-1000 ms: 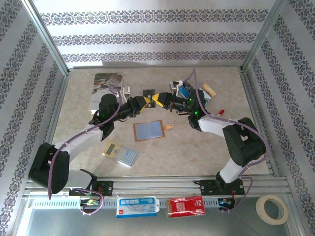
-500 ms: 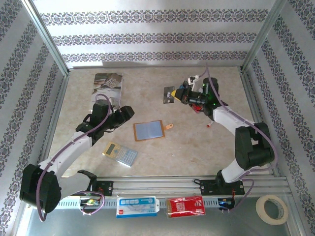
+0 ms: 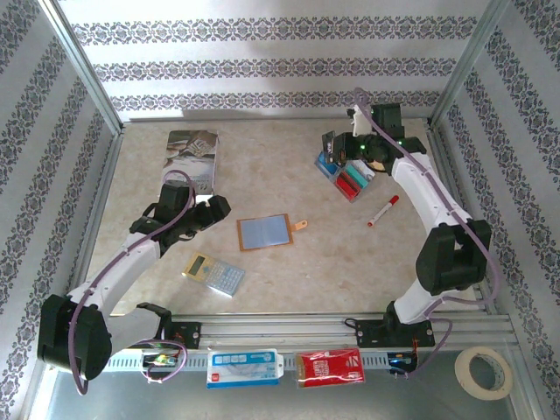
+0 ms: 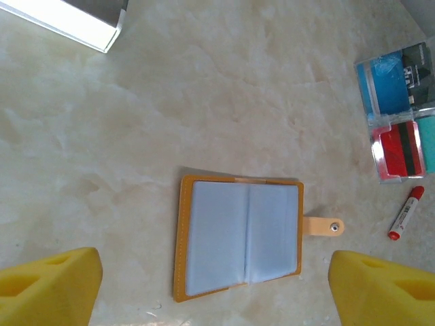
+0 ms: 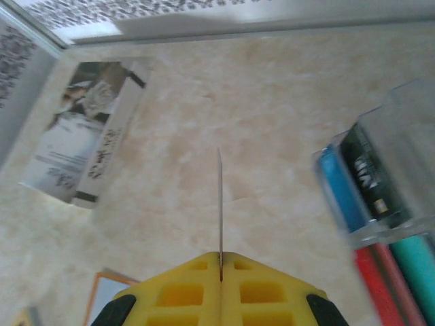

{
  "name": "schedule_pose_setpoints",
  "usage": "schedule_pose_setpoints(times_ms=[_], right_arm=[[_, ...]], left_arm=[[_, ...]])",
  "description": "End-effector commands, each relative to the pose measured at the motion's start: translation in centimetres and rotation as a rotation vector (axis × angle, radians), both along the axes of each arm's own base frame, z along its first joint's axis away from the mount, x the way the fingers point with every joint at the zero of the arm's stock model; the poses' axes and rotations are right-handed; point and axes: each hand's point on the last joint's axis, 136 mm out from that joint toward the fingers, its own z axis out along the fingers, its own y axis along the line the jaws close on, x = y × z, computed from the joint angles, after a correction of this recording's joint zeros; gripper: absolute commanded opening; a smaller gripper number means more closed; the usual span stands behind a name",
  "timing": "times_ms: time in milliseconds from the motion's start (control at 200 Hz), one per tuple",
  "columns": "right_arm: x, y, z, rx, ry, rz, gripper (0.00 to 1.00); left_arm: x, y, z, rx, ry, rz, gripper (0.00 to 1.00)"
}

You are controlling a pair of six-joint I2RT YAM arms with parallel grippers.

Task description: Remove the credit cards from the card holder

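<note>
The card holder (image 4: pixel 241 234) lies open at mid-surface. The released left tool (image 3: pixel 219 208) is just left of it. At far right, the right tool (image 5: pixel 221 261) clenches one credit card (image 5: pixel 219 204) edge-on beside the clear tray (image 5: pixel 397 119). A red marker (image 4: pixel 406 212) lies near the tray.

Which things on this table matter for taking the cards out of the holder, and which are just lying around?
Job: card holder, held card in the right claw, loose cards in the clear tray.
Lying about: calculator, book, red marker.
</note>
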Motion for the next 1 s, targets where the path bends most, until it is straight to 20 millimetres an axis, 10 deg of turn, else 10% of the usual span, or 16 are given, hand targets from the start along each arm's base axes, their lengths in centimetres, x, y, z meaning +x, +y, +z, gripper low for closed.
schedule_pose_setpoints(times_ms=[0,390,994], right_arm=[[0.3,-0.7,-1.1,-0.235,-0.027,0.073,0.0],[6.4,-2.3,-5.2,-0.546,-0.029,0.162,0.0],[10.0,-2.8,-11.5,-0.702,0.007,0.243,0.0]], left_arm=[[0.4,0.3,1.4,0.009,-0.034,-0.017,0.9],[0.6,-0.4,1.4,-0.031,-0.032,-0.059,1.0],[0.5,-0.7,1.3,-0.086,-0.036,-0.058,1.0]])
